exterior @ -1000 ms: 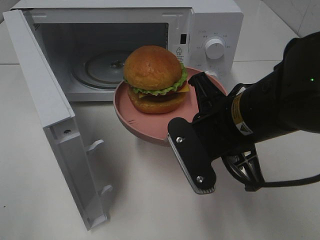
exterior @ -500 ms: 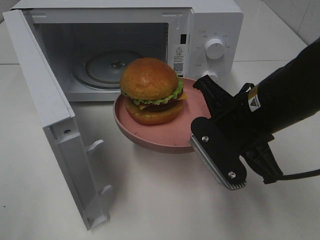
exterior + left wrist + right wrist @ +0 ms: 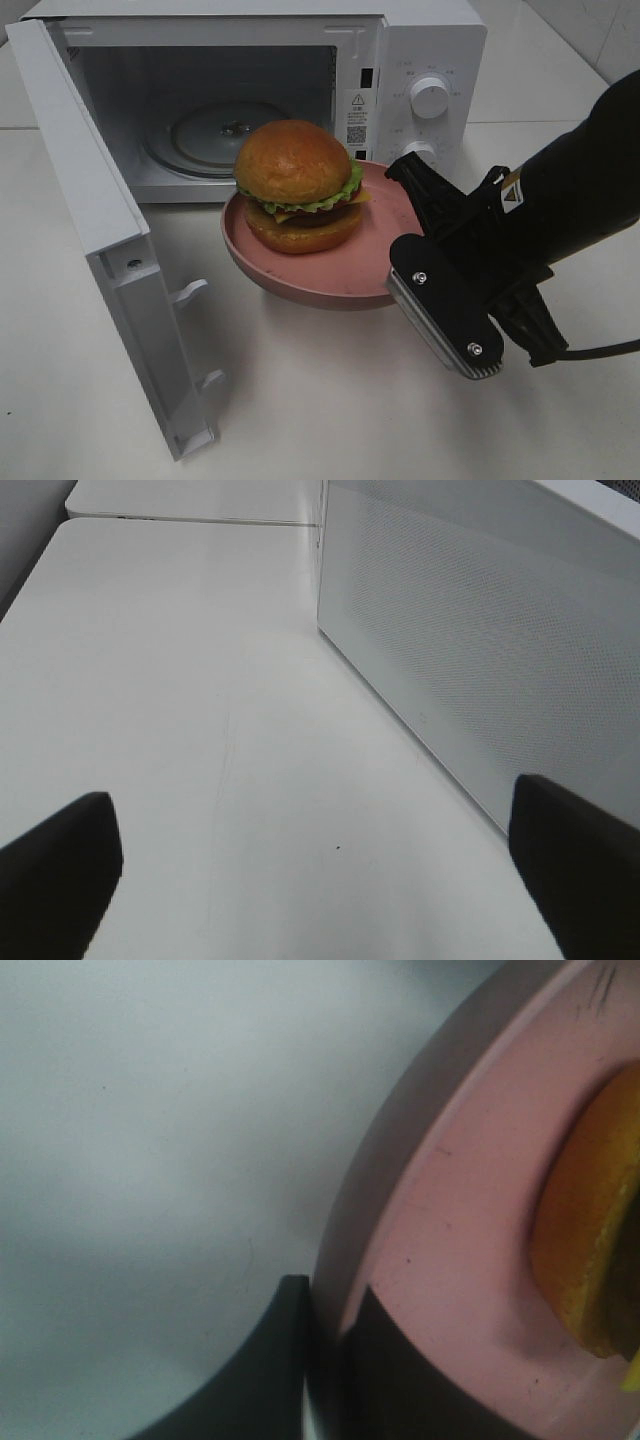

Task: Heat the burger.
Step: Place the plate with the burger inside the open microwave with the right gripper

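The burger (image 3: 295, 180), with glossy golden buns, lettuce and cheese, sits on a round pink plate (image 3: 300, 281) held just off the table in front of the open microwave (image 3: 430, 60). My right gripper (image 3: 405, 228) is shut on the plate's right rim. In the right wrist view its fingers (image 3: 285, 1360) pinch the rim of the plate (image 3: 450, 1230), and the edge of the burger (image 3: 585, 1250) shows. My left gripper (image 3: 320, 880) is open over bare table beside the outer face of the microwave (image 3: 480, 630) door, out of the exterior high view.
The microwave door (image 3: 90, 220) stands swung open to the left, reaching toward the table's front. A glass turntable (image 3: 215, 130) lies inside the cavity. Two control knobs (image 3: 430, 97) are on the right panel. White table surrounds everything.
The plate with the burger has shifted slightly left and lower, away from the microwave opening. My right arm's wrist has moved to the right since a second ago. The left gripper stays as it was.
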Robot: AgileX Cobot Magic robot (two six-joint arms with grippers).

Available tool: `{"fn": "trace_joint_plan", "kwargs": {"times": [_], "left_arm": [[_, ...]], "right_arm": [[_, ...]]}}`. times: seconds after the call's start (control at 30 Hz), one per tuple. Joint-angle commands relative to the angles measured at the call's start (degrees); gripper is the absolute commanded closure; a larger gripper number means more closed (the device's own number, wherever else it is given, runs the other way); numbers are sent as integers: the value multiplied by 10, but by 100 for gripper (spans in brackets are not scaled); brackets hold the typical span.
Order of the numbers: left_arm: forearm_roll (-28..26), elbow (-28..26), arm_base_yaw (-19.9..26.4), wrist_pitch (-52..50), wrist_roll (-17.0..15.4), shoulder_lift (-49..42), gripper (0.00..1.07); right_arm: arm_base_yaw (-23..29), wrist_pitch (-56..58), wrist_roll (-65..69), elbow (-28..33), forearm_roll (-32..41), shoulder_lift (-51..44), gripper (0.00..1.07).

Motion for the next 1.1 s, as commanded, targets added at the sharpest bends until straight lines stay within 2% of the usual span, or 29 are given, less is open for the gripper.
{"fn": "trace_joint_plan", "kwargs": {"times": [0.03,0.27,0.4,0.5,1.1], "left_arm": [[-3,2,-3,-5,0,-13,9],[-3,2,-3,-5,0,-13,9],[-3,2,-3,-5,0,-13,9],[-3,2,-3,-5,0,-13,9],[-3,2,-3,-5,0,-13,9]], "right_arm": [[0,-30,-6,-6,10,-6,107],[0,-38,1,-6,5,-6,107],[16,-54,36,-14,-25,6,107],[34,-53,52,-38,-37,30,107],[36,-46,54,-140,-37,127,107]]}}
